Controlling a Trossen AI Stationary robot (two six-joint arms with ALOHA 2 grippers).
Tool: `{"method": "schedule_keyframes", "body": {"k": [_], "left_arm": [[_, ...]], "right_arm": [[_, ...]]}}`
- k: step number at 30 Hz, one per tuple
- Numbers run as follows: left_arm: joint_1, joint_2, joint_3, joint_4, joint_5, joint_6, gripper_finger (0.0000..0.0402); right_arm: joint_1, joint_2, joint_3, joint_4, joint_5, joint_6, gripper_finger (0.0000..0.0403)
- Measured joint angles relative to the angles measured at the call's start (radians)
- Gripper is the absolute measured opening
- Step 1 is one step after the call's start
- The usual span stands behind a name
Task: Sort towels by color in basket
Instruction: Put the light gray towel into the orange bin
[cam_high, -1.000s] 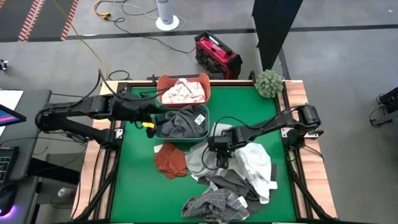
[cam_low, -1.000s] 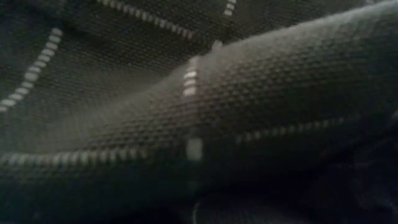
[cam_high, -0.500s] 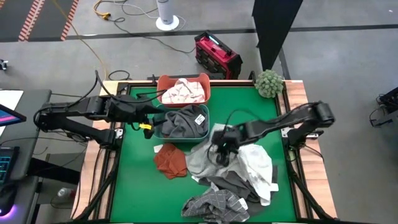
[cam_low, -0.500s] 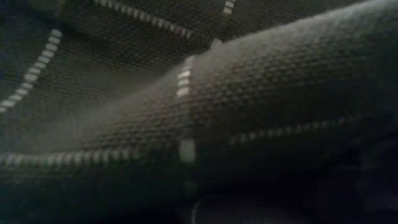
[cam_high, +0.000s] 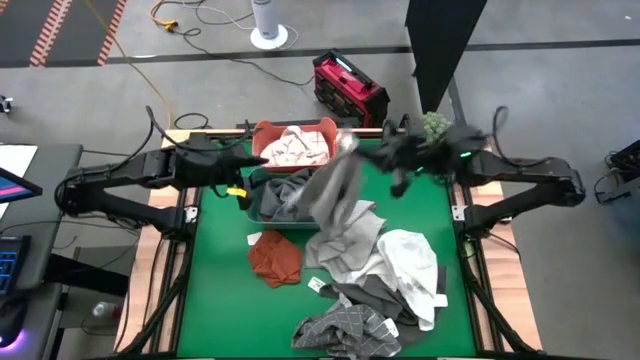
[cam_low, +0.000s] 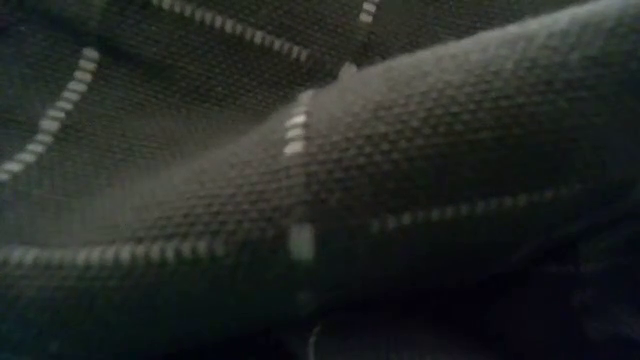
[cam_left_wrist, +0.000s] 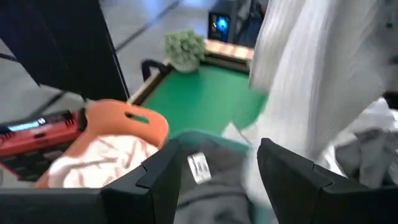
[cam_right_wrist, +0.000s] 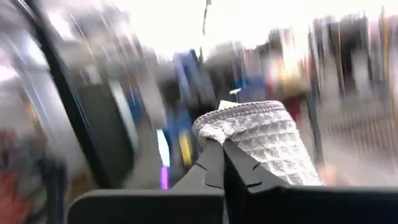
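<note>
The right pincer (cam_right_wrist: 222, 149) is pressed together on a light grey waffle-weave towel (cam_high: 335, 195), which hangs stretched above the teal tub (cam_high: 262, 212) and the green tabletop (cam_high: 215, 300). The left pincer (cam_left_wrist: 214, 163), spread, hovers by the orange tub (cam_high: 268, 132).

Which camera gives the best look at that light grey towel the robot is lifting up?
The high view: it shows the whole light grey towel hanging from the right pincer down to the pile. The right wrist view shows only the pinched corner. The left wrist view catches a blurred part. The low view shows only checked cloth against its lens.
</note>
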Motion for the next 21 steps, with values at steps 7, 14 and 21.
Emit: {"method": "schedule_keyframes", "body": {"k": [7, 14, 21], "left_arm": [[0.073, 0.0, 0.001, 0.05, -0.095, 0.007, 0.0196], [0.149, 0.0, 0.001, 0.05, -0.105, 0.026, 0.0196], [0.24, 0.0, 0.001, 0.057, -0.109, 0.03, 0.0196]], "right_arm": [[-0.142, 0.027, 0.0, 0.411, -0.004, -0.099, 0.0014], [-0.322, 0.143, 0.007, 0.393, -0.138, 0.037, 0.0014], [-0.45, 0.344, 0.201, 0.467, -0.381, 0.107, 0.0014]]}}
